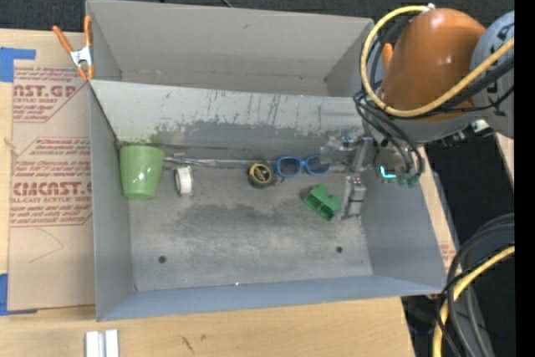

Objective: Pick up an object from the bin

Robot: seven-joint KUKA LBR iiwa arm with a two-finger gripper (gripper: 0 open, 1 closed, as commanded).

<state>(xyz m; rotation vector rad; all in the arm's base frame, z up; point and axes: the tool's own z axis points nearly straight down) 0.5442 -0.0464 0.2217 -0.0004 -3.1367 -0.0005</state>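
Bin: a grey metal bin [251, 54] with sloping walls and a flat, scuffed floor. The walls keep the loose things within the arm's reach.
Arm: the arm [430, 54] enters from the right under an orange cover looped with yellow cable. It leans over the bin's right wall, probably so the tool can hang low over the floor.
Cup: a pale green cup [140, 171] lies on its side at the far left of the floor, mouth toward the back, well apart from the arm.
Gripper: the gripper [354, 201] sits low at the right end of the floor, pointing down. Whether it is spread or closed is not clear from this view, and nothing is seen gripped in it.
Blue frame: a blue frame [297, 166], like toy spectacles, lies flat just left of the gripper's upper part.
Green block: a small green block [321, 202] lies on the right of the floor, just beside the gripper's tip. Being nearest, it is the likeliest thing to be picked.
Ring: a dark ring [261, 174] with a yellow mark lies mid-floor, touching the blue frame's left end.
White roll: a small white roll [183, 181] lies near the cup.
Spacing: the things lie in a loose row, so the block can likely be taken alone.
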